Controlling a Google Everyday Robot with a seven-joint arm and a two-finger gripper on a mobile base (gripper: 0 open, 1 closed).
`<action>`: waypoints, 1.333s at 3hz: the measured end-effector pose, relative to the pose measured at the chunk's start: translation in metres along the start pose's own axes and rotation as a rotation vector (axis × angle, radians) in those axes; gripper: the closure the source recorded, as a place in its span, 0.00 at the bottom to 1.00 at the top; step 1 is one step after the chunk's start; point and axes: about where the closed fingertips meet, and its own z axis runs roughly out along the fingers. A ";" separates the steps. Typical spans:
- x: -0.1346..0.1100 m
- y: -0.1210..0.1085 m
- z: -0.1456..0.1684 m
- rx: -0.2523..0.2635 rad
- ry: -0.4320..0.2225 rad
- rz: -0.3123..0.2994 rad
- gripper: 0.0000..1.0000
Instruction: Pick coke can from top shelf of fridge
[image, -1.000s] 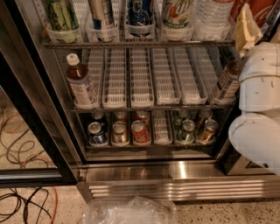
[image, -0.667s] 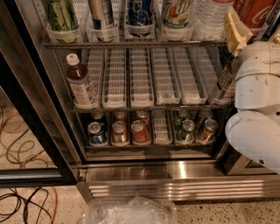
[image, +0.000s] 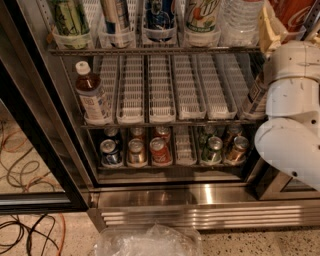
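Coke can (image: 296, 11): red, with part of the white script showing. Its top is cut off by the upper edge of the picture.
Where: far right end of the top shelf (image: 150, 50), behind a clear lane front.
Gripper (image: 293, 22): at the upper right, reaching into the fridge (image: 200, 200) at top-shelf height.
Jaws: one tan finger lies against the can's left side and the other shows at the right edge, but they are open wide, not pinching the coke can between them.
Arm (image: 292, 125): white, bulky, and covers the right part of the lower racks.
Middle rack: long white slotted trays (image: 160, 85), with a brown bottle (image: 92, 95) at the left end.
Bottom rack: a row of assorted cans (image: 159, 150).
Floor: a crumpled clear plastic bag (image: 150, 242) in front of the steel base, and cables (image: 25, 230) at the left.
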 end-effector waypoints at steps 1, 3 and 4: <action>0.003 -0.008 0.008 0.047 0.002 -0.003 0.45; 0.013 -0.016 0.009 0.099 0.031 0.003 0.34; 0.015 -0.016 0.008 0.099 0.036 0.005 0.35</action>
